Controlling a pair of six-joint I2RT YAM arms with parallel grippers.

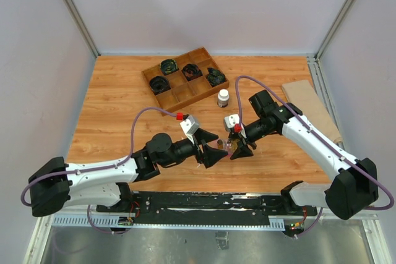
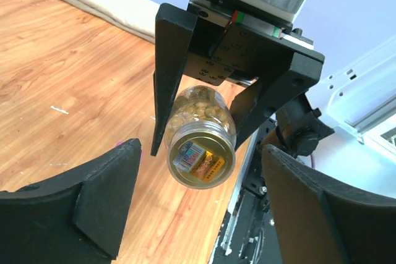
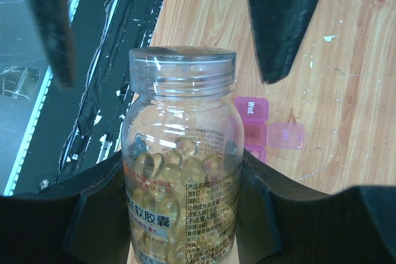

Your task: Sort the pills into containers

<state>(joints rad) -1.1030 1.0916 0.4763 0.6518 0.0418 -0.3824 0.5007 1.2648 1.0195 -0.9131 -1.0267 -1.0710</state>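
My right gripper (image 3: 179,205) is shut on a small clear glass jar (image 3: 179,171) and holds it above the table with its clear lid on. The jar holds several tan-yellow pills (image 3: 164,174). My left gripper (image 2: 201,214) is open; its fingers (image 2: 99,199) stand on either side of the jar's lid end (image 2: 201,156) without touching it. In the top view the two grippers meet near the front middle of the table, left (image 1: 210,148) and right (image 1: 238,146). The pink containers strip (image 3: 258,125) lies on the wood just beyond the jar, with one lid flipped open.
A brown wooden divided tray (image 1: 184,78) with black coiled items sits at the back. A white-capped bottle (image 1: 223,97) stands beside it. A tan folded pad (image 1: 312,106) lies at the right edge. The table's front rail (image 1: 210,205) is close below the grippers.
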